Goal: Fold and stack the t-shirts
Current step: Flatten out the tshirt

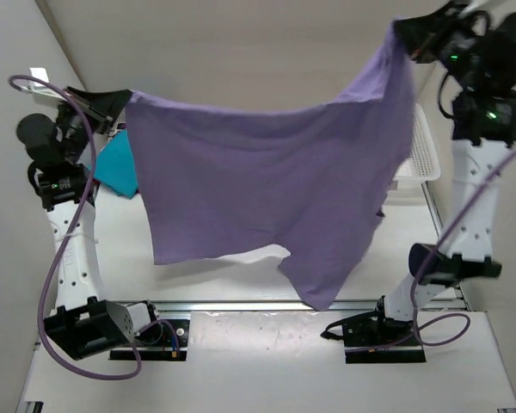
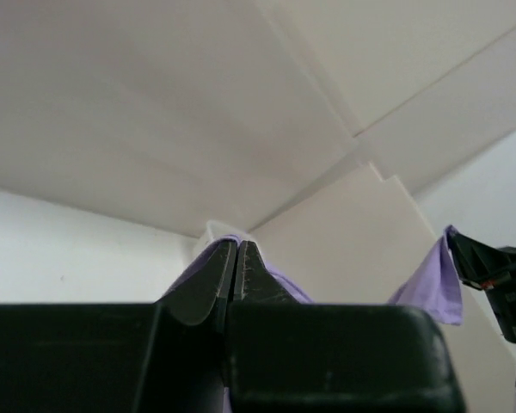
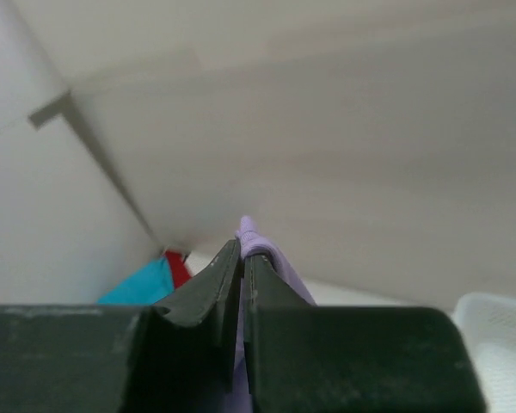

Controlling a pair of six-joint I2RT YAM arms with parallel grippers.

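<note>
The lavender t-shirt (image 1: 267, 185) hangs spread in the air between both arms, high above the table. My left gripper (image 1: 120, 101) is shut on its left upper corner; the fabric (image 2: 279, 277) bulges round the closed fingers (image 2: 208, 280). My right gripper (image 1: 406, 36) is shut on the right upper corner, and a purple fold (image 3: 256, 243) pokes out past its fingertips. The teal t-shirt (image 1: 116, 168) lies on the table at the left, behind the lavender one, and also shows in the right wrist view (image 3: 142, 284). Next to it a sliver of the red t-shirt (image 3: 178, 265) shows.
A white mesh basket (image 1: 423, 146) stands at the table's right side, partly behind the hanging shirt; its rim (image 3: 499, 327) shows in the right wrist view. Purple cables (image 1: 64, 249) loop by both arm bases at the near edge.
</note>
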